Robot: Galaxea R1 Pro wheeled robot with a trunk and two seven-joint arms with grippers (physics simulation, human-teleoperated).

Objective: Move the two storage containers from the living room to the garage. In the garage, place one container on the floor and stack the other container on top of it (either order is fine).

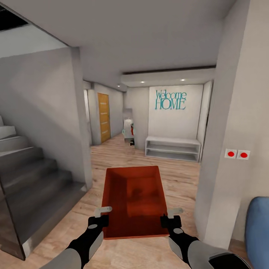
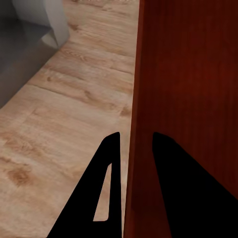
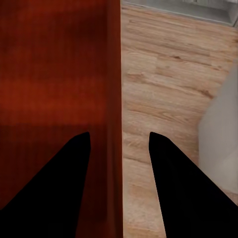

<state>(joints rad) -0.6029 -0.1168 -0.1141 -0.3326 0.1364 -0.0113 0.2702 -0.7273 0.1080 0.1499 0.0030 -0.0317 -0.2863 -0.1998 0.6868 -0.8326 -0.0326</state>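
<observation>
Carrying step here, so the trick is to keep the storage container (image 1: pixel 135 201) level and steer it down the middle of the hallway, away from the stairs (image 1: pixel 33 175) and the wall corner (image 1: pixel 218 168). It's held out front over the wood floor (image 1: pixel 179 179), 1 long wall pinched by the left gripper (image 1: pixel 101 216), the other by the right gripper (image 1: pixel 171 216). Both arms reach forward roughly parallel, fingers narrowed onto the walls, though how firmly they bite is hard to tell.

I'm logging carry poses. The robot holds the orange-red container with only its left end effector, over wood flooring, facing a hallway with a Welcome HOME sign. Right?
Not quite: both hold it. The head view shows the left end effector and right end effector gripping opposite walls of the container. The wood floor and Welcome HOME sign are as you say.
</observation>
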